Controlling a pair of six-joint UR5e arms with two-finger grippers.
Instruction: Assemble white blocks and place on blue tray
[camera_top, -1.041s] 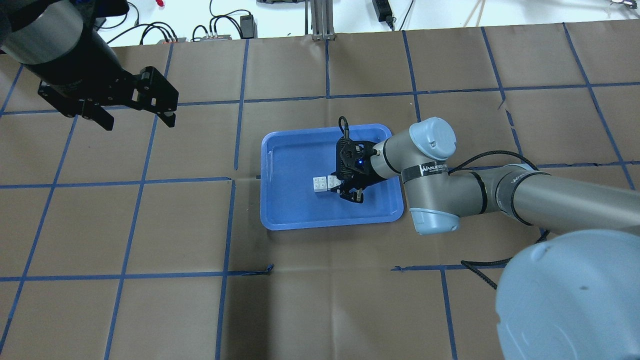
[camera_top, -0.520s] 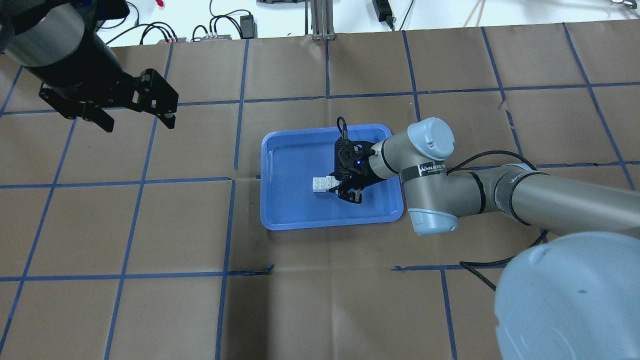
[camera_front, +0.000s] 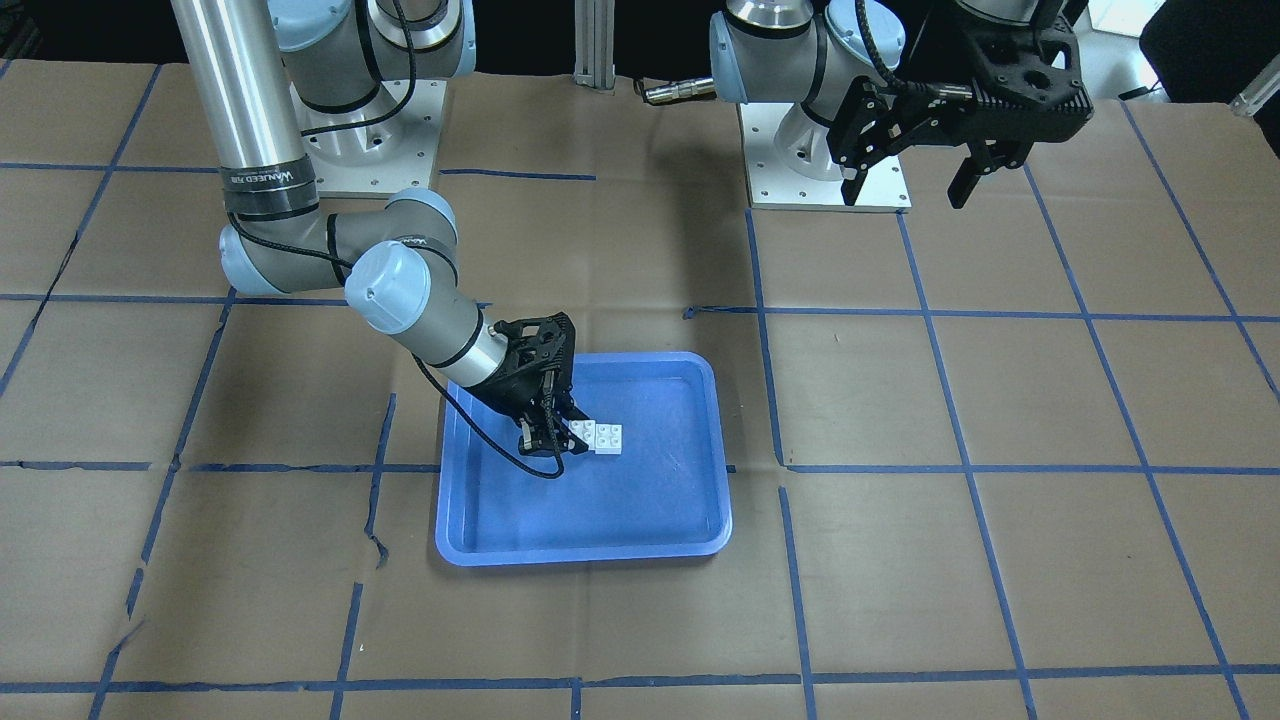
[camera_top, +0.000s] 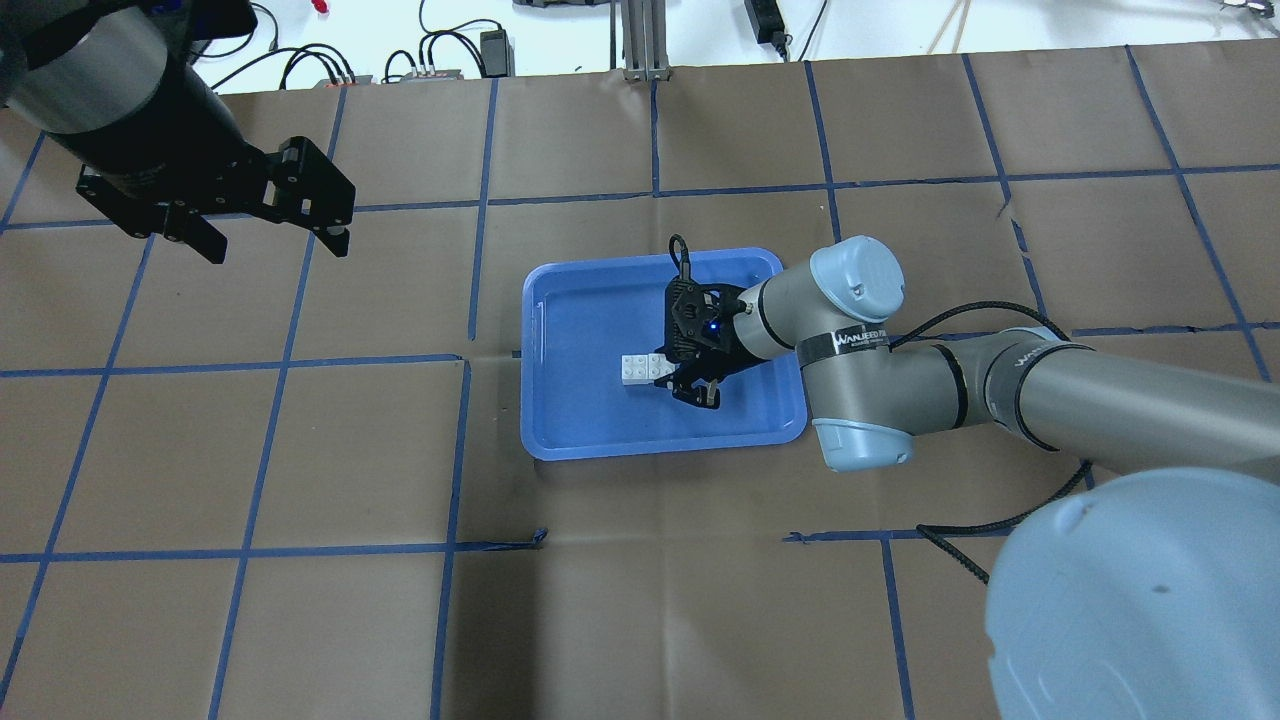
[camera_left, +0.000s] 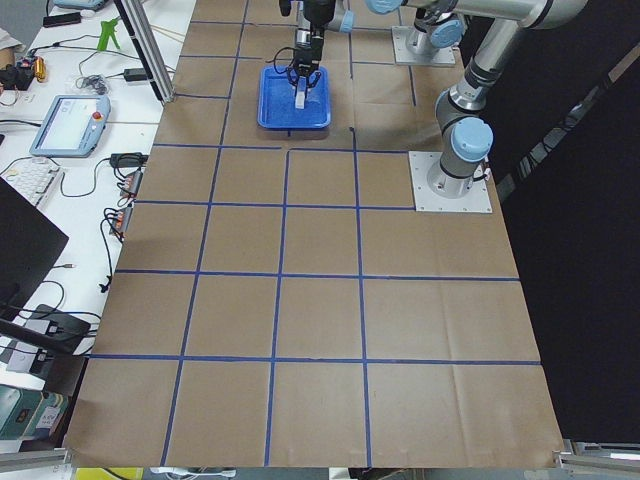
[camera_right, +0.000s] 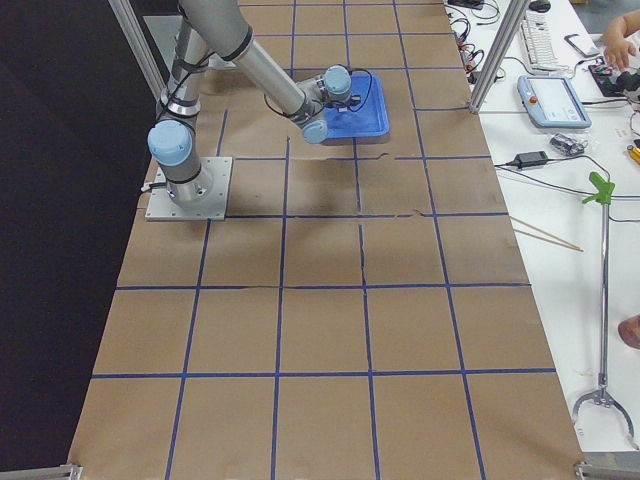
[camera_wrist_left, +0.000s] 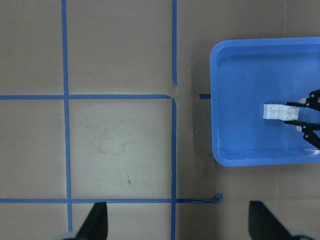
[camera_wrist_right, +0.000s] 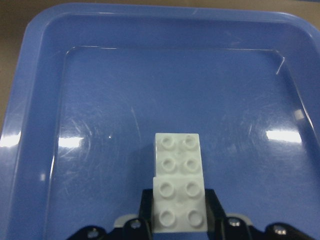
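Two white blocks (camera_wrist_right: 177, 155) are joined in a short row with a small step between them. They are low inside the blue tray (camera_top: 580, 420), near its middle. My right gripper (camera_top: 668, 378) is shut on the nearer block, one finger on each side, as the right wrist view shows. The blocks also show in the front view (camera_front: 600, 436), the overhead view (camera_top: 636, 368) and the left wrist view (camera_wrist_left: 276, 112). My left gripper (camera_top: 278, 250) is open and empty, raised high over the table's far left, well away from the tray.
The table is brown paper with a grid of blue tape lines (camera_top: 470, 360). Cables and power supplies (camera_top: 430, 65) lie past the far edge. The arm bases (camera_front: 825, 150) stand on plates at the robot's side of the table.
My right gripper has shifted slightly to the left in the overhead view, and the joined blocks have moved with it. The left arm has barely moved.
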